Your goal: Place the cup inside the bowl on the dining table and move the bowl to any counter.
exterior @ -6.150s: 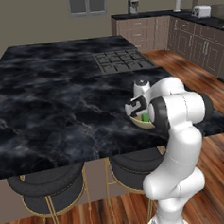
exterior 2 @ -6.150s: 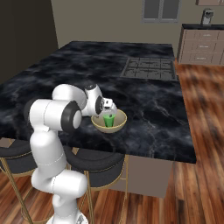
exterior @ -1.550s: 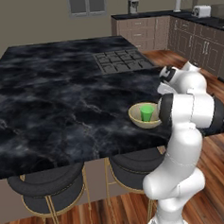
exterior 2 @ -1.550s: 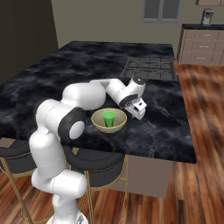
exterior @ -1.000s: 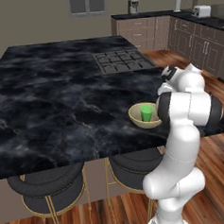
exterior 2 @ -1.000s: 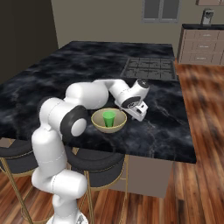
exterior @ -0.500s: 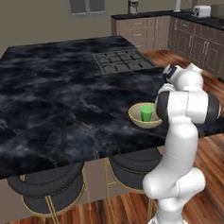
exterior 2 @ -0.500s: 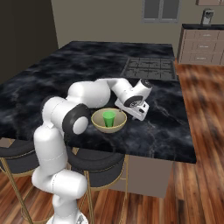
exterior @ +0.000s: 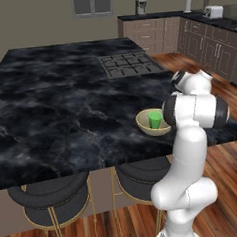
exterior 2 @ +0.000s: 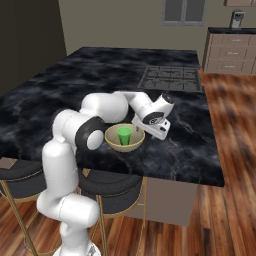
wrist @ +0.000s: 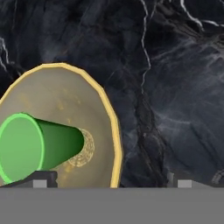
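Left base view: the bowl (exterior: 152, 123) sits on the dining table (exterior: 64, 109), near its near-right edge, with the cup (exterior: 155, 119) standing upright inside it. The arm's elbow covers the bowl's right side, so the hand is hard to read from here. The counter (exterior: 203, 18) runs along the far right wall, well apart from the table. Risk as I judge it: that is a long carry, and a loose cup could tip or slide out if the bowl tilts.

Right base view: the gripper (exterior 2: 159, 131) hangs just to the right of the bowl (exterior 2: 124, 138), low over the marble, holding nothing. The cup (exterior 2: 124, 135) sits central in the bowl. The bowl lies close to the near edge of the dining table (exterior 2: 195, 145). A sideways nudge from the hand could push it toward that edge before any grip is made.

Hand view: the bowl's rim (wrist: 114, 131) runs between the two finger tips, the jaws standing wide, one finger tip (wrist: 43, 178) at the bowl's inside, the other over bare marble. The cup (wrist: 39, 144) stands near the inside finger. Closing on the rim could knock the cup if the inner finger drifts toward it. A thin rim pinch may also slip or let the bowl swing.
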